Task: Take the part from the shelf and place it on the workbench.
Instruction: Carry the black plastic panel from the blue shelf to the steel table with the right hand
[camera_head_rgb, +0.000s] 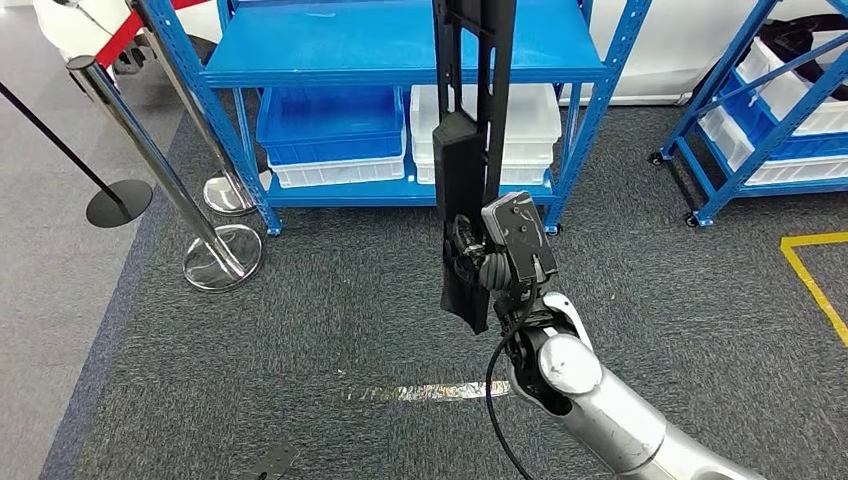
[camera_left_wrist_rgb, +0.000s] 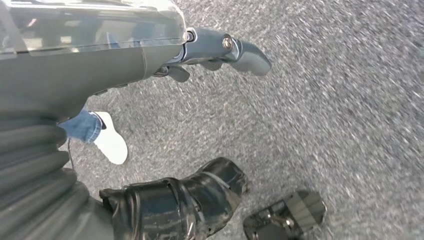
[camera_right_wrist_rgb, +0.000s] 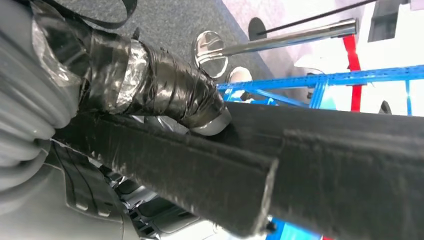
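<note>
Grey carpet (camera_head_rgb: 300, 330) with a short, flecked pile covers the floor; a blue steel shelf (camera_head_rgb: 400, 50) stands ahead. Chrome posts (camera_head_rgb: 150, 150) on round bases stand off the shelf's left corner. On its lower level a blue bin (camera_head_rgb: 330, 125) sits at the left, just beside a white bin (camera_head_rgb: 530, 115).

My left hand (camera_left_wrist_rgb: 220, 50) hangs over the carpet with smooth grey fingers apart, holding nothing. A person's white shoe (camera_left_wrist_rgb: 111, 140) is near it.

The part (camera_head_rgb: 470, 150) is off the shelf. It is long, black, rigid and channel-shaped, with a slotted upper length and a matte, slightly rough face. My right hand (camera_head_rgb: 490, 265) grips it near its lower end and holds it upright in front of the shelf; the wrist view shows my tape-wrapped thumb (camera_right_wrist_rgb: 165, 95) pressed against its flat side.

Judgement: pickup is complete. Carrying and placing on the workbench remain to be done.
</note>
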